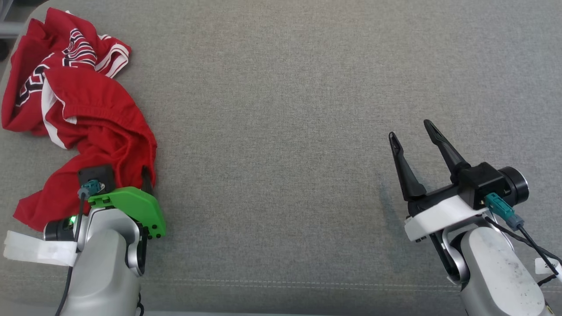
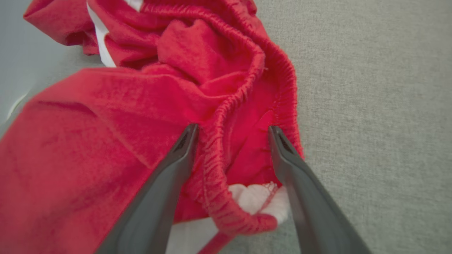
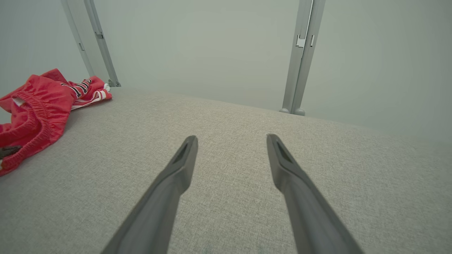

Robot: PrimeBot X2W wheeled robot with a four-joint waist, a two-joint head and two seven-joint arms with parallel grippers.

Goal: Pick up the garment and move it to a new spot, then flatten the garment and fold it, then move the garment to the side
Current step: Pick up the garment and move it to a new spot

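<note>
The left pincer (image 2: pixel 233 129), wide open and empty, straddles the waistband (image 2: pixel 213 158) of the red garment (image 1: pixel 101 118); the right pincer (image 1: pixel 410 129), likewise open and empty, stands well apart.

The right gripper (image 3: pixel 231 137) hangs over a grey woven cushion surface (image 3: pixel 226 113), its two dark fingers spread wide with bare fabric between them and nothing in their hold. At the far left edge a crumpled red garment (image 3: pixel 39 102) lies on that surface, showing a gathered elastic band and white and black stripes. Behind stand a slanted grey metal post (image 3: pixel 100 46) and an upright one (image 3: pixel 303 56) against a pale wall (image 3: pixel 197 46).
</note>
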